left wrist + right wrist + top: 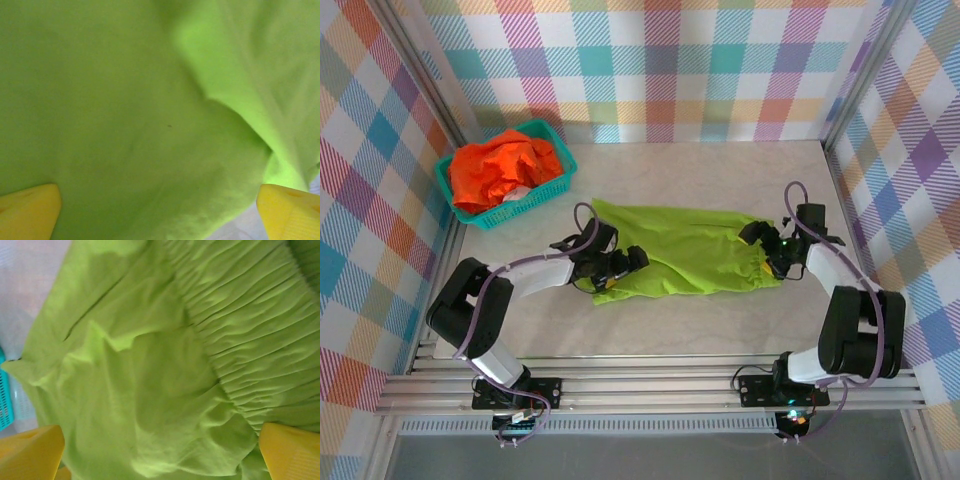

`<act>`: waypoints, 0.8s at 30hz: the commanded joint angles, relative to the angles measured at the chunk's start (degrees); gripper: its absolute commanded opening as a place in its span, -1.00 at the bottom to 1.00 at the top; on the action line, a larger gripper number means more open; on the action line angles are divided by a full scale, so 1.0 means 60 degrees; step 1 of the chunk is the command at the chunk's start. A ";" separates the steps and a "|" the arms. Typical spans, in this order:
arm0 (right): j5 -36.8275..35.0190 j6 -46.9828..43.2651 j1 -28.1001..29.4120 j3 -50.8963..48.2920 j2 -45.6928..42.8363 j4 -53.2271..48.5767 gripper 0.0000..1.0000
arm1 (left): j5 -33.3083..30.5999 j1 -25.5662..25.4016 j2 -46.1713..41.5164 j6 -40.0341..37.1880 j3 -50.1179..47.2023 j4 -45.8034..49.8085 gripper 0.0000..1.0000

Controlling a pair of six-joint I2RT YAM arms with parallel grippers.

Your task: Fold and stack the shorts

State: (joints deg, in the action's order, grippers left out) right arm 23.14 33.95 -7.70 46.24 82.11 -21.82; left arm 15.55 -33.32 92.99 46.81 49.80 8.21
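Lime green shorts lie spread flat on the middle of the table, gathered waist to the right. My left gripper is low over their left leg end, open, its yellow fingertips set wide apart over the green cloth. My right gripper hovers at the waist end, also open, with yellow fingertips on either side of the cloth below the ribbed elastic waistband. Orange shorts lie bunched in the basket at the back left.
The teal mesh basket stands at the back left corner; its edge shows in the right wrist view. Plaid walls close in the left, back and right sides. Bare tabletop lies in front of the green shorts.
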 commanded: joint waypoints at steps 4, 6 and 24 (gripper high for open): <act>-0.0239 -0.0212 -0.0521 -0.0555 0.0876 0.0107 0.99 | -0.1124 0.0041 0.0008 -0.0317 -0.0890 -0.0151 1.00; -0.0090 -0.0225 -0.0642 -0.0670 0.1051 0.0174 0.99 | -0.1277 0.0117 0.0036 -0.0320 -0.1281 -0.0242 1.00; 0.1142 -0.0348 -0.0675 -0.0964 0.0914 0.0416 0.99 | -0.1715 0.1037 -0.4037 -0.1387 -0.1423 0.2943 1.00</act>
State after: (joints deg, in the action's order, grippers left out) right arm 31.14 32.49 -11.66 43.16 86.04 -17.32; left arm 7.38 -27.53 74.00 40.80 38.50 15.42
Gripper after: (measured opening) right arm 0.996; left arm 0.999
